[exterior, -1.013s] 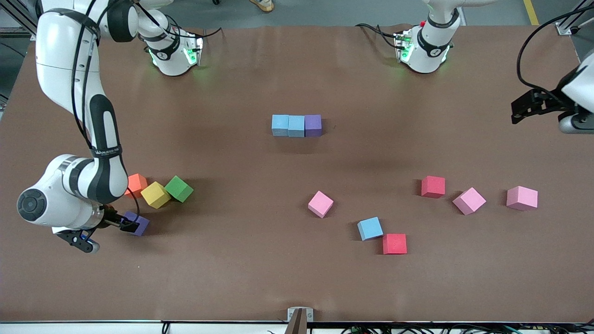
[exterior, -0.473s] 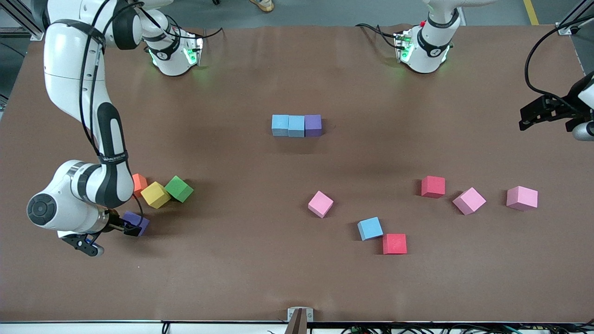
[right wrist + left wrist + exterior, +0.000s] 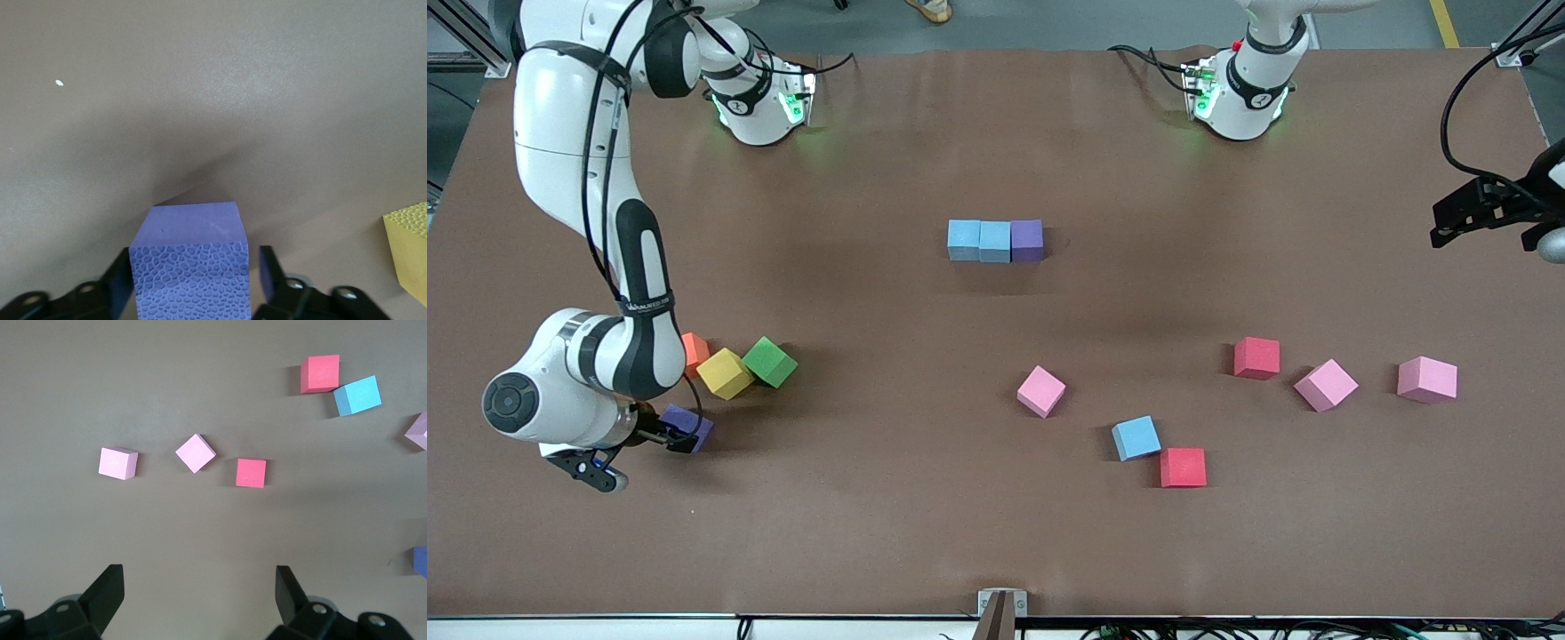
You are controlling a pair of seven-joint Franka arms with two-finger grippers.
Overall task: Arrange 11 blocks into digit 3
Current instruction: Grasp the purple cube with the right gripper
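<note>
My right gripper (image 3: 677, 437) is down at the table with its fingers on either side of a purple block (image 3: 690, 428), and a thin gap shows at one finger (image 3: 267, 272). The block (image 3: 190, 263) rests on the table. Orange (image 3: 694, 351), yellow (image 3: 725, 373) and green (image 3: 770, 362) blocks lie just farther from the camera. Two light blue blocks and a purple one form a touching row (image 3: 996, 240) mid-table. A bright pink block (image 3: 1041, 391), a light blue one (image 3: 1136, 437) and two red ones (image 3: 1183, 467) (image 3: 1256, 357) lie loose. My left gripper (image 3: 1463, 213) is open and empty, up over the left arm's end.
Two paler mauve-pink cubes (image 3: 1326, 385) (image 3: 1427, 380) sit beside the red block toward the left arm's end. The left wrist view shows them (image 3: 195, 453) (image 3: 118, 463) with a red block (image 3: 251, 473). The yellow block's corner (image 3: 408, 240) shows in the right wrist view.
The right arm has settled a little closer round the purple block, which has stayed put. The left gripper has drawn back toward the left arm's end of the table.
</note>
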